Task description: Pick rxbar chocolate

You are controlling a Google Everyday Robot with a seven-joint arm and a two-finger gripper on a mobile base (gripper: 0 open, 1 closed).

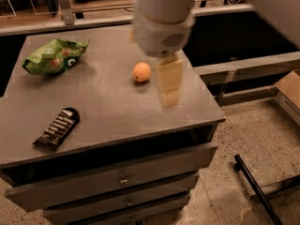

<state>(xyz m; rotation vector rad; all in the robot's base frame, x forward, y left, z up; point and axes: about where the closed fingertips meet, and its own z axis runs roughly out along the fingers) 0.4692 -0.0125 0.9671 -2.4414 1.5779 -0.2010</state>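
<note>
The rxbar chocolate [58,127] is a flat black wrapper with rows of white lettering. It lies near the front left corner of the grey cabinet top [108,111]. My gripper [169,84] hangs over the right part of the top, just right of the orange fruit and far to the right of the bar. It appears blurred by motion. Nothing is seen in it.
A green snack bag [54,56] lies at the back left of the top. A small round orange fruit [141,72] sits near the middle. The cabinet has drawers [123,180] below. A black bar [255,191] lies on the speckled floor at the right.
</note>
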